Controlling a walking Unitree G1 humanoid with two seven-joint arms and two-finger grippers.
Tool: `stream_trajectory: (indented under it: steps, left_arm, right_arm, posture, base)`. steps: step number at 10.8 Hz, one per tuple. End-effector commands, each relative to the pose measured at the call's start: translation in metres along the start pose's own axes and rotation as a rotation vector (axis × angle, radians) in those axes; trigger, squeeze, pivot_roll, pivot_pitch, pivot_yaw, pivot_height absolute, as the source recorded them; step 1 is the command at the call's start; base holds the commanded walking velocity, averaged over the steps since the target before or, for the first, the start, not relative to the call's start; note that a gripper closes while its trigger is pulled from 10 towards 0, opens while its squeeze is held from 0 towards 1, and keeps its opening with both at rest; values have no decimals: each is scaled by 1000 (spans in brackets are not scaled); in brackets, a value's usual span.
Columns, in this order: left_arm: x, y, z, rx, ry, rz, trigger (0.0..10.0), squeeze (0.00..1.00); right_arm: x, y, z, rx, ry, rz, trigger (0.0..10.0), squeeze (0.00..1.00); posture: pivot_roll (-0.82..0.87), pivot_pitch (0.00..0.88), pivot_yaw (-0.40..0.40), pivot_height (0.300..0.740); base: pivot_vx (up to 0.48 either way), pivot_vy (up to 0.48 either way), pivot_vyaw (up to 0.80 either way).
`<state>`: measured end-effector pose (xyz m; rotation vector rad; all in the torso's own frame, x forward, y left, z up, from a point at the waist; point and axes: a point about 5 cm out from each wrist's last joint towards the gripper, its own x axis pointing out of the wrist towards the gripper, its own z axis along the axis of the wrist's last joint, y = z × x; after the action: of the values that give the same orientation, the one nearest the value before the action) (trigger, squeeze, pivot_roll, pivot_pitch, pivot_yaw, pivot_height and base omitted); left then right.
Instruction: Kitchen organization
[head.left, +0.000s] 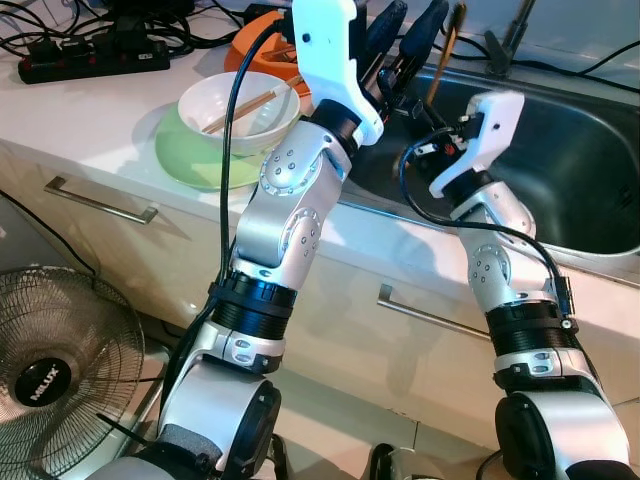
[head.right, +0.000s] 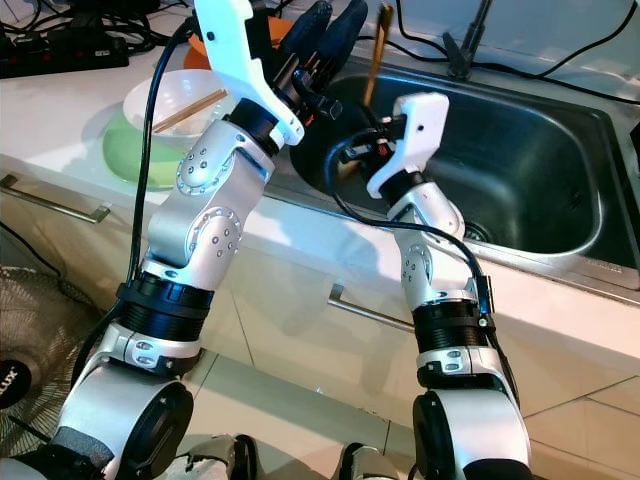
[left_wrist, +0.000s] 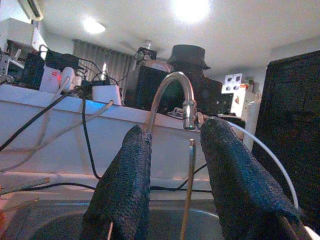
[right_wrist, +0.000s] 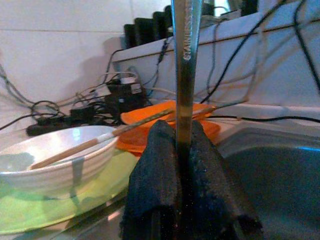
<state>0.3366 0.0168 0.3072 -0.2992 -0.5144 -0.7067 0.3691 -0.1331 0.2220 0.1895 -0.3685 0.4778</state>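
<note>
1. Right wrist view: right claw (right_wrist: 186, 165) is clamped on an upright steel utensil (right_wrist: 185, 60), frame centre.
2. Left claw (left_wrist: 175, 175), fingers apart, hovers over the sink (head.left: 590, 170).
3. Upper left, on the worktop (head.left: 90, 120): white bowl (head.left: 240, 105) with chopsticks (head.left: 243, 108) on a green plate (head.left: 185, 155).

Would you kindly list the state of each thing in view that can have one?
Left gripper: open, raised over the sink.
Right gripper: shut on a stainless utensil, held upright.
White bowl: upright on the green plate, chopsticks resting in it.
Faucet: no water running.
Sink: no standing water visible.
</note>
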Motion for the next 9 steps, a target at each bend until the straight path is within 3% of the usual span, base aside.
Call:
stream_trajectory:
  steps: [1,2,3,6,9]
  left_arm:
    - [-1,-6,1,-14,-18,-3,10000,0]
    - [-3,-4,1,-9,-17,5,10000,0]
    - [-10,1,-3,-3,-3,22,10000,0]
    - [-34,11,-26,29,108,71,10000,0]
    - [-66,15,-61,100,339,87,10000,0]
  right_arm:
    - [5,-5,11,-28,-40,-22,0,0]
    - [7,-10,11,-41,-30,-44,0,0]
    - [9,-23,11,-66,-4,-114,10000,0]
    - [7,-47,4,-134,71,-257,10000,0]
    - [-1,-63,-11,-166,163,-357,10000,0]
  posture:
    - [42,90,-8,740]
    - [43,88,-6,740]
    - [47,81,-3,740]
    - [63,69,4,740]
    - [85,63,10,740]
  base:
    - [0,0,0]
    - [0,0,0]
    - [0,0,0]
    - [0,0,0]
    - [0,0,0]
